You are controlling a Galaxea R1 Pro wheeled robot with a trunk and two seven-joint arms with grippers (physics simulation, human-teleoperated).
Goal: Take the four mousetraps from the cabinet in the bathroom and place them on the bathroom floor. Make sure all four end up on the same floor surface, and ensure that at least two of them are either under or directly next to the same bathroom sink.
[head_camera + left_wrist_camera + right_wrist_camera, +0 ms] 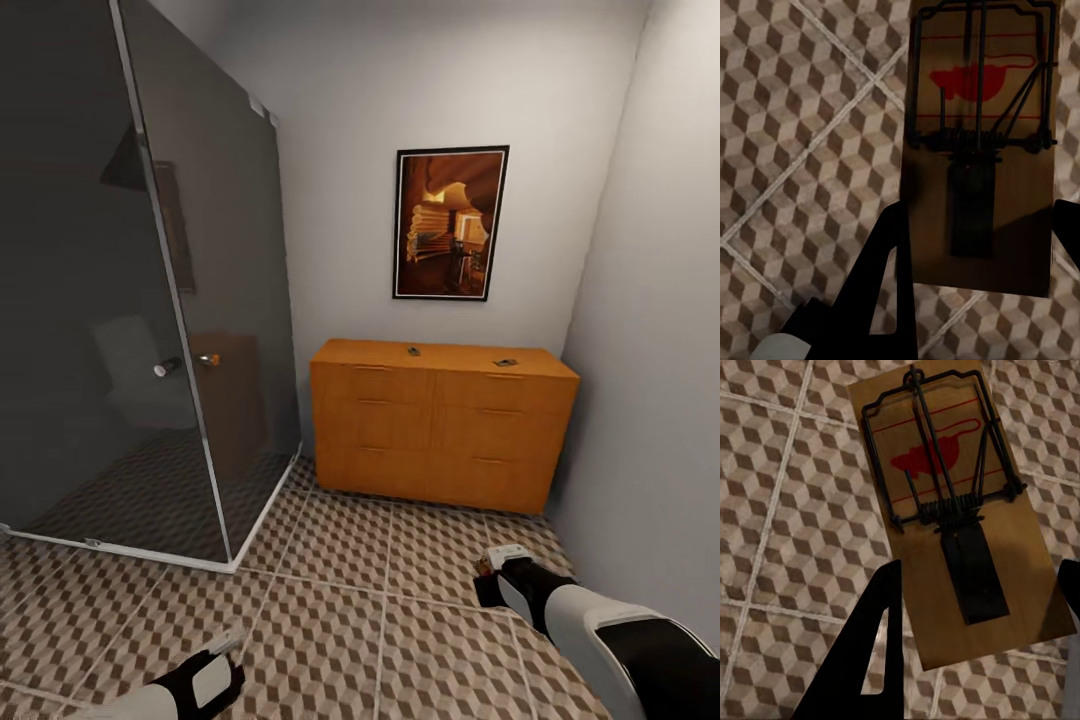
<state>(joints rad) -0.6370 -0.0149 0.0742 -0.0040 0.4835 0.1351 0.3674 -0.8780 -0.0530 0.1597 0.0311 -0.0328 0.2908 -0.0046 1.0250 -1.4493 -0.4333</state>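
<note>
The orange-brown cabinet (440, 430) stands against the far wall. Two mousetraps lie on its top, one (413, 351) near the middle and one (505, 362) toward the right. My left gripper (222, 652) hangs low over the bathroom floor (370, 610) at the near left. In the left wrist view it (979, 240) is shut on a mousetrap (979, 150). Nearer the cabinet, my right gripper (498, 566) hovers over the tiles; in the right wrist view it (979, 611) is shut on another mousetrap (945, 502). The bathroom sink is out of view.
A dark glass shower enclosure (150, 300) with a chrome door knob (166, 368) takes up the left side. A framed picture (450, 222) hangs above the cabinet. The grey right wall (650, 350) runs close beside my right arm.
</note>
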